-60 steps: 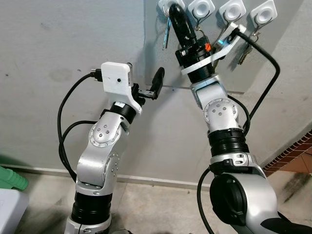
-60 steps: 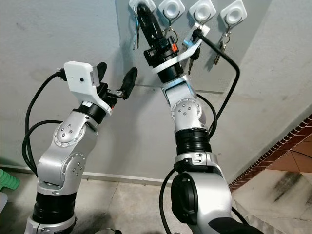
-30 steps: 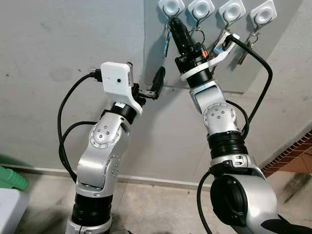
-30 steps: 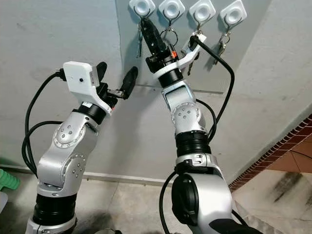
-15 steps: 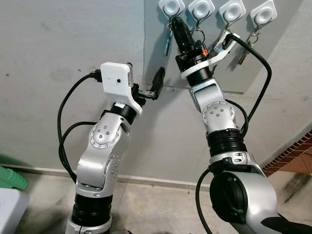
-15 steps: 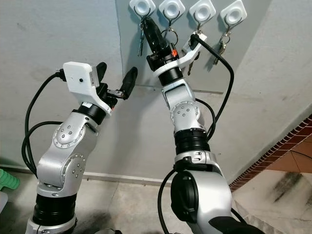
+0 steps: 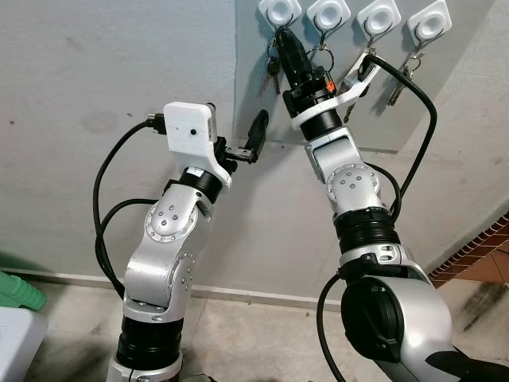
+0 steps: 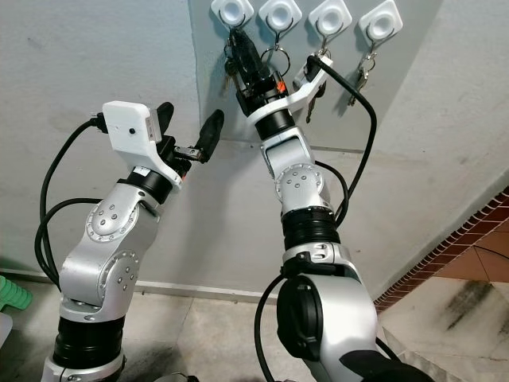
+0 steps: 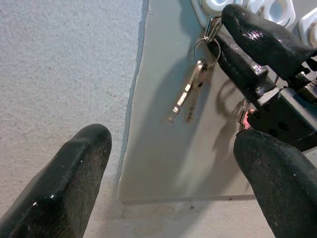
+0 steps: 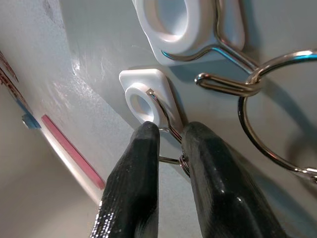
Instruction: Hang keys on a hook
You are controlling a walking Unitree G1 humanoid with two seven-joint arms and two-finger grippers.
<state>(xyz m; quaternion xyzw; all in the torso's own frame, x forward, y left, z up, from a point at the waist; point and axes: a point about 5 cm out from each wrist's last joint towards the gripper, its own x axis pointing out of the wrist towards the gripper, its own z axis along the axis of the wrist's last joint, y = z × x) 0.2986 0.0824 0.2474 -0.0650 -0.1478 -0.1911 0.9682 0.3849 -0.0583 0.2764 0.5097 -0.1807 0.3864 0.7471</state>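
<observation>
Four white square plastic wall hooks run in a row at twelve o'clock, each carrying keys. The right gripper reaches up to the leftmost hook, fingers slightly parted by the ring of the two silver metal keys hanging there. The left gripper waits released at eleven o'clock.

head eyes look forward at wall hooks; both wrist views close on the same hook.
</observation>
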